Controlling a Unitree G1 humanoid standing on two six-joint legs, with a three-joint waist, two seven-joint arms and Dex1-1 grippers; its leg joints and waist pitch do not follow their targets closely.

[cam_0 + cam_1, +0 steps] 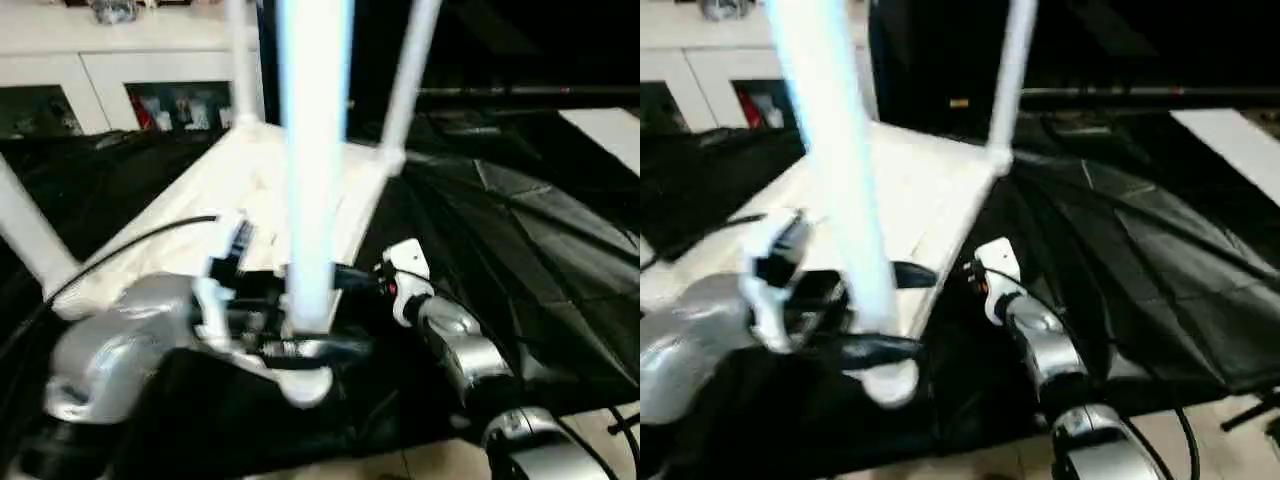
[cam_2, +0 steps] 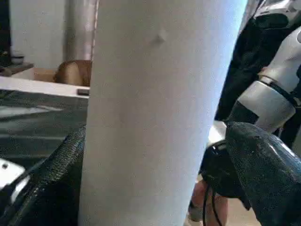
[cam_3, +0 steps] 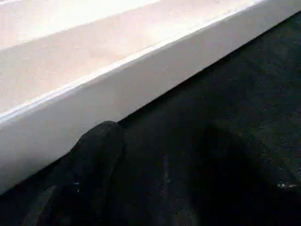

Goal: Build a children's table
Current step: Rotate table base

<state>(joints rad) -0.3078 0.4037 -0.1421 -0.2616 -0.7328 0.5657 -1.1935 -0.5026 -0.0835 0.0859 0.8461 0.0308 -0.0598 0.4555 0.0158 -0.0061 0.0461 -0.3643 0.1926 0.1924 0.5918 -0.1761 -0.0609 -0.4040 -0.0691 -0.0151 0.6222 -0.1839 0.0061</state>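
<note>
While the left claw (image 1: 300, 340) pinches one leg (image 1: 315, 150), three legs stand socketed; right claw's state unclear.

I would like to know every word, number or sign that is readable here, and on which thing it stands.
None can be read.
The table top, the leg in the left gripper and the black cloth bear no writing.
The things behind the cabinet glass are too blurred to read.
</note>
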